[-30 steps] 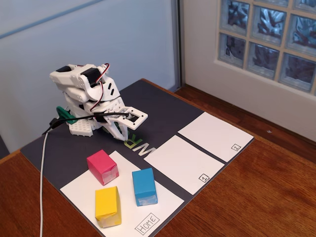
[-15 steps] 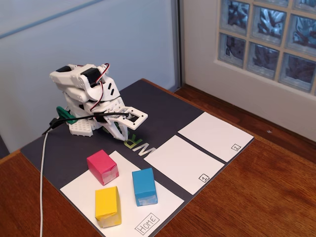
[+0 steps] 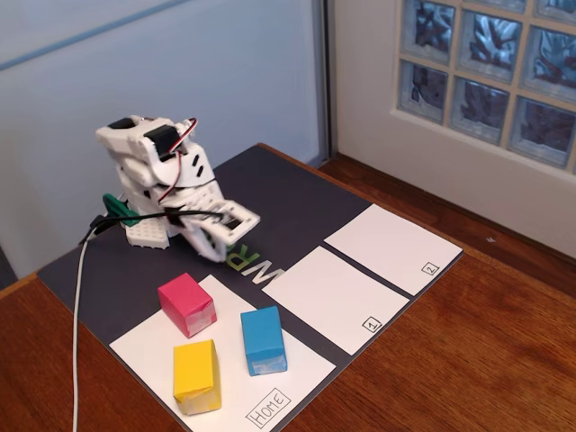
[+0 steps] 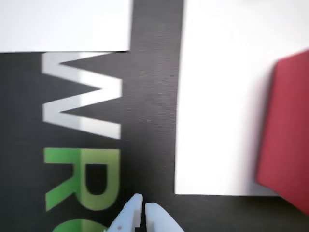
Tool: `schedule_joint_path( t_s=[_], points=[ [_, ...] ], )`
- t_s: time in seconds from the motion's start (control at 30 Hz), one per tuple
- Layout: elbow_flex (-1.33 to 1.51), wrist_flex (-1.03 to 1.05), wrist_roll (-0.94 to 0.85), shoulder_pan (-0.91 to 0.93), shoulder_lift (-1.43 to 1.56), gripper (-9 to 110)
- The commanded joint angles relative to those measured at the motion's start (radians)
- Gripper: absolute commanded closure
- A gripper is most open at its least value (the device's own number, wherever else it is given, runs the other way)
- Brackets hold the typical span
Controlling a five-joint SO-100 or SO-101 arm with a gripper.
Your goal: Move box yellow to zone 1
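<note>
Seen in the fixed view, from the left: a white cable (image 3: 76, 306) trailing down across the dark mat (image 3: 297, 193) and the wooden table (image 3: 468, 360); the folded white arm (image 3: 157, 175) crouched low at the mat's back left, its gripper (image 3: 219, 241) reaching forward and down over the mat's printed letters (image 3: 252, 264), slightly blurred. In the wrist view, the gripper (image 4: 143, 207) fingertips drawn together with only a sliver between them, clamping nothing, above the bare mat beside the green letter. Below the arm in the fixed view, the Home sheet (image 3: 297, 373) carrying three blocks: the pink block (image 3: 186, 304) at the back left, the box yellow (image 3: 196, 375) at the front left edge, standing apart from the other two and well clear of the gripper, and the blue block (image 3: 264, 339) to its right. Further right, zone 1 (image 3: 328, 297) lying bare, separated from the Home sheet by a strip of mat, then the sheet marked 2 (image 3: 391, 247) just beyond it. In the wrist view, the pink block (image 4: 287, 135) showing dark red at the right edge.
</note>
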Motion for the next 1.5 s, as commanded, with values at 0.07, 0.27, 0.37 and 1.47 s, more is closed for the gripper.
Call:
schedule_joint_path(
  t_s=[0.07, 0.27, 0.37, 1.47],
  points=[
    [-0.008, 0.035, 0.048, 0.005, 0.051, 102],
    [-0.152, 0.003, 0.256, -0.117, -0.092, 102],
    [-0.356, -0.044, 0.316, -0.176, -0.419, 102],
    [-1.680, 0.106, 0.327, 0.301, -1.583, 102]
  ],
)
